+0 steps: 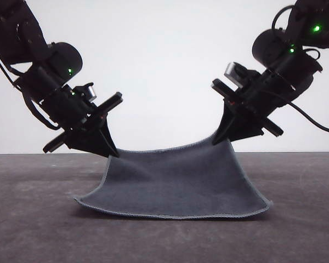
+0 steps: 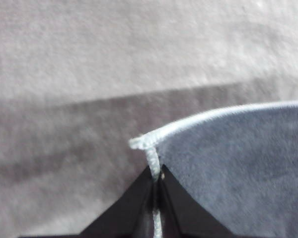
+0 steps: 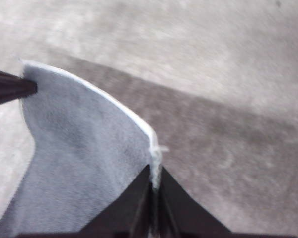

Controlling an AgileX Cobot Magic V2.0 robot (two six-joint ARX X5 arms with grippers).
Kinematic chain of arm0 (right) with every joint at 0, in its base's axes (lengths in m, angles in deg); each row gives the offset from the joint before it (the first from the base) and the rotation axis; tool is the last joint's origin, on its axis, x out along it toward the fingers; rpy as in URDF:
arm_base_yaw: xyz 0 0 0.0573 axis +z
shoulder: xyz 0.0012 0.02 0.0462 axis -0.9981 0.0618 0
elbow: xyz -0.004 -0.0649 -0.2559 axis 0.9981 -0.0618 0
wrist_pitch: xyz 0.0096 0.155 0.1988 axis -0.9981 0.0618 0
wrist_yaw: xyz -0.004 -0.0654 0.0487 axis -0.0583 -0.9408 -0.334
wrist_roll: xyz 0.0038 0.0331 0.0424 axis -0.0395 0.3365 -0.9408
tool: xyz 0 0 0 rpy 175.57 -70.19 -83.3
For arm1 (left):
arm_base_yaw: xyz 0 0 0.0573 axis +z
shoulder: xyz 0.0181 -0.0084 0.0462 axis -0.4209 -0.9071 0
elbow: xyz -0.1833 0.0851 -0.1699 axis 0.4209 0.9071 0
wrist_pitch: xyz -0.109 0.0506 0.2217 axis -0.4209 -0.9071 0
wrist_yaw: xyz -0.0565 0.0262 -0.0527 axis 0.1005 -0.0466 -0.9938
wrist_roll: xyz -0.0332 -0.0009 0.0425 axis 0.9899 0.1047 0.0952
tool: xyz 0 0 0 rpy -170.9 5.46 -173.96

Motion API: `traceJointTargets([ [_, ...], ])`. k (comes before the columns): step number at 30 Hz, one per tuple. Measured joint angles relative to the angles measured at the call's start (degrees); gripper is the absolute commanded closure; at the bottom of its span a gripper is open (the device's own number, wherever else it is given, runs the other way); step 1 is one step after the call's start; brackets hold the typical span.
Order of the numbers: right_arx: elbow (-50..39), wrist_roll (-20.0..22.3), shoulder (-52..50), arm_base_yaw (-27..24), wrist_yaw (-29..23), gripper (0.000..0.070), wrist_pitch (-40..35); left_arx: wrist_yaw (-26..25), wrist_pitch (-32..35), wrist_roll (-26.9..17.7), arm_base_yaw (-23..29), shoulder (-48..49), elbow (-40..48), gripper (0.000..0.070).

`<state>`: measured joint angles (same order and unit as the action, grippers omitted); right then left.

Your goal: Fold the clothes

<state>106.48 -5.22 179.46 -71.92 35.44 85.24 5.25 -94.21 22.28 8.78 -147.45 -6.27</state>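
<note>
**Cloth lifted by two corners, fold not yet made**

One cloth, grey face showing, hangs between two pincers. The left pincer pinches one far corner and the right pincer the other, each pressed together on the hem. The cloth's near edge lies on the bench. Grasp and lift look done; carrying the far edge over the near edge and releasing remain. The underside's colour is hidden.

There is one grey cloth, one dark table, and two black grippers, the left gripper and the right gripper, each pinching one corner
</note>
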Motion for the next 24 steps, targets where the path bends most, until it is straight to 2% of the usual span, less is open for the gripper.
traceJointTargets([
  [9, -3.2, 0.2, -3.6, 2.4, -1.3, 0.0697, -2.0, 1.4, -1.0, -2.1, -1.6, 3.6, 2.6, 0.0692],
  [18, -14.8, 0.2, -12.4, 3.0, -2.0, 0.0697, -7.1, 1.8, 3.9, -2.3, -2.1, 13.0, 14.4, 0.0692],
  [24, -24.1, 0.1, -19.2, 4.4, -2.0, 0.0697, -9.0, 3.2, 4.5, -2.3, -4.9, 19.0, 20.5, 0.0692],
])
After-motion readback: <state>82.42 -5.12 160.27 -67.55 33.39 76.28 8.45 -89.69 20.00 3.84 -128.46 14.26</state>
